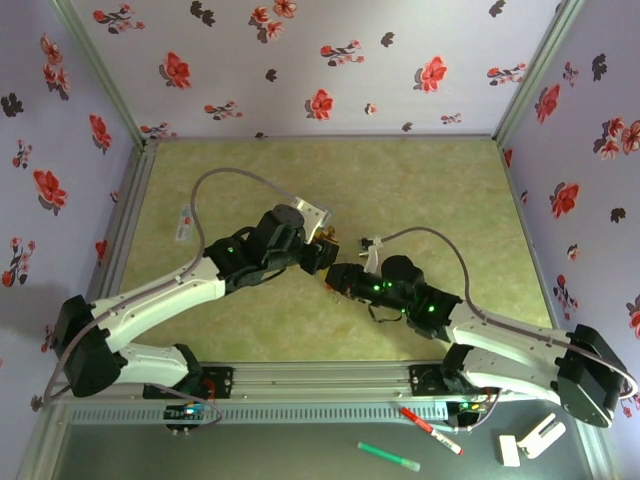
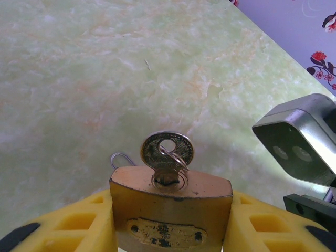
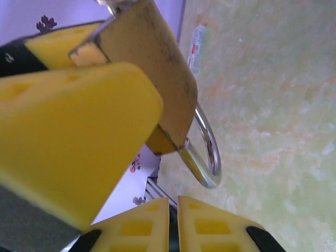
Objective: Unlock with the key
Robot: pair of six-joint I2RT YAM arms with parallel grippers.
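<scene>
The key (image 2: 167, 152) is already seated in the keyhole on the end face of the brass padlock (image 2: 170, 210), its rounded head standing proud of the body and a thin wire ring (image 2: 119, 157) hanging just beside it; so insertion looks done. The left gripper (image 2: 170, 226) is clamped on the padlock's two flanks and holds it above the counter (image 2: 79, 79). In the right wrist view the shackle (image 3: 207, 152) curves out of the padlock's far end and back toward the body; it does not look sprung, though one leg is partly hidden behind the body. The right gripper (image 3: 173, 223) sits near the padlock on the shackle side, its yellow pads together with nothing between them. What seems left is to take the key's head, turn it, and free the shackle.
</scene>
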